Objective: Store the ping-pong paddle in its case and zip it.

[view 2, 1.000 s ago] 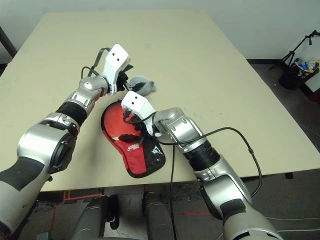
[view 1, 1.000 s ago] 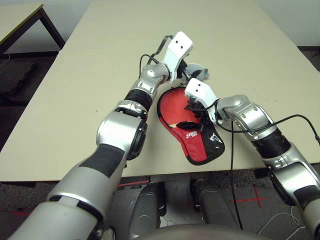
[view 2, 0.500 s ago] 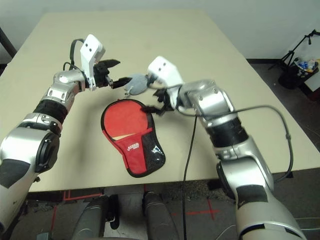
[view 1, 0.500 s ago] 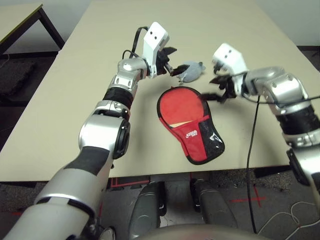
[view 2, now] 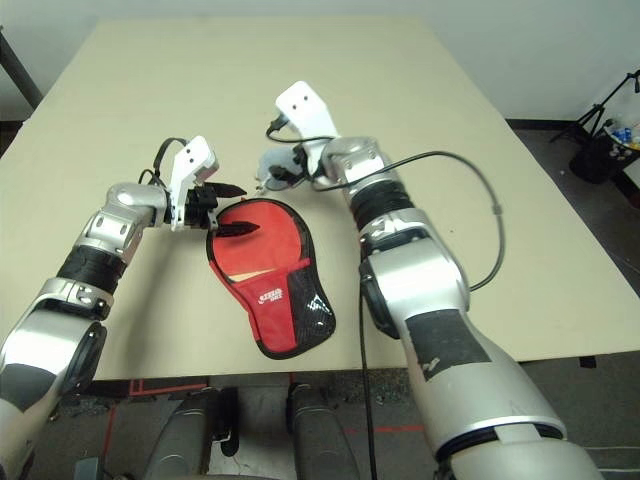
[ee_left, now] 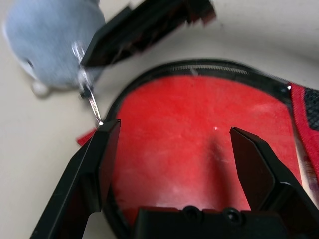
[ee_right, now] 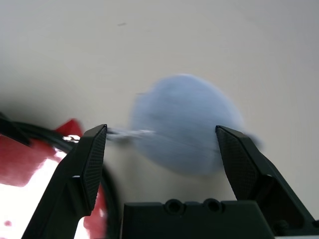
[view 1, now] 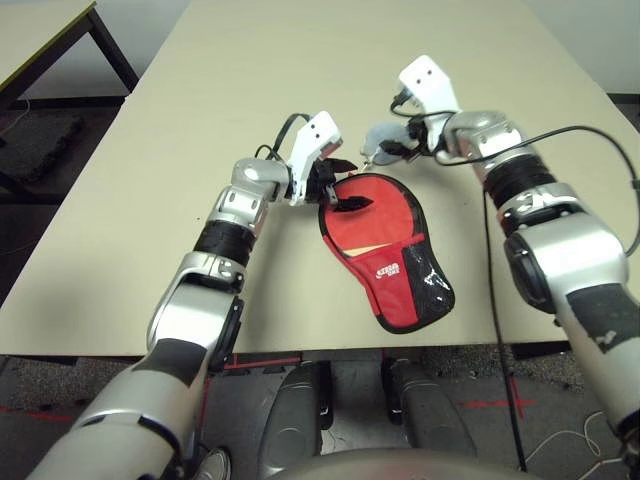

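Two hands have regrouped at the round, far end of the case (view 1: 388,252) within the last second; a second ago both were crowded over the case, half a second ago they had swung out wide and clear of it, and now each has come back in with its fingers spread apart and nothing held. Nearest the robot, the narrow black-and-clear end of the case lies toward the bench (view 1: 200,120) edge; the ping-pong paddle (view 1: 368,216) is inside, its red face showing through the unzipped opening, so the storing step looks done and the zipping is not. Farther out, the left hand (view 1: 340,188) has dropped to the case's rim, one finger above the red face and the other just outside the black zipper edge, as the left wrist view shows; it seems placed to steady the rim. Farthest, the right hand (view 1: 393,152) straddles the grey-white pom-pom (ee_right: 187,124) without closing on it; the small metal link beside it runs to the zipper, so gripping there and pulling round the rim is probably next.
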{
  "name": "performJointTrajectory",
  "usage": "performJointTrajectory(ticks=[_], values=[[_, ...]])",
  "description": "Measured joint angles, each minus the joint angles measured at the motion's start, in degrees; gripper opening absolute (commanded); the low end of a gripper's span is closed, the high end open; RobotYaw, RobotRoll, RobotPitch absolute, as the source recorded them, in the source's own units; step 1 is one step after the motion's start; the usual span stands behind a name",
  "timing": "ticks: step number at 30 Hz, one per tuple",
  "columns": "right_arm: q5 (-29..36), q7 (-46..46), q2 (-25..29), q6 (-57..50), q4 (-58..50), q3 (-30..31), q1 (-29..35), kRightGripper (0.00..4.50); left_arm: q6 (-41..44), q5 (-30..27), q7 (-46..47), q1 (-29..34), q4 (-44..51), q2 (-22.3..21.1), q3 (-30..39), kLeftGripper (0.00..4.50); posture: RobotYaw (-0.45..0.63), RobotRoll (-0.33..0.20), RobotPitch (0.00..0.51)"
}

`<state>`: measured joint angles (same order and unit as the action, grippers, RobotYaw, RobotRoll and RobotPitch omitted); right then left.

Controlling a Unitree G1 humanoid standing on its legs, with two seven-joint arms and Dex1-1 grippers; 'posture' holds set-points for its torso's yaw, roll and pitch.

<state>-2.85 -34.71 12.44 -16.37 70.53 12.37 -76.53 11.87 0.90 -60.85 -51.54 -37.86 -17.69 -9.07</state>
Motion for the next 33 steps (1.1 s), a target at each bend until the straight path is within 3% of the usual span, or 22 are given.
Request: performJointTrajectory(ticks=[18, 33], values=[[-9.27, 3.85, 0.08, 9.34, 4.20, -0.16, -2.54, 4.50, 9.91, -1.39, 6.28, 10.56, 16.71, 0.99, -2.01, 4.46, 0.08, 0.000, 0.259], [-11.93, 6.83, 0.16, 11.05, 4.74, -0.20, -2.51, 4.50, 13.92, -3.23, 8.40, 10.56, 24.13, 2.48, -3.54, 4.46, 0.09, 0.000, 0.321]])
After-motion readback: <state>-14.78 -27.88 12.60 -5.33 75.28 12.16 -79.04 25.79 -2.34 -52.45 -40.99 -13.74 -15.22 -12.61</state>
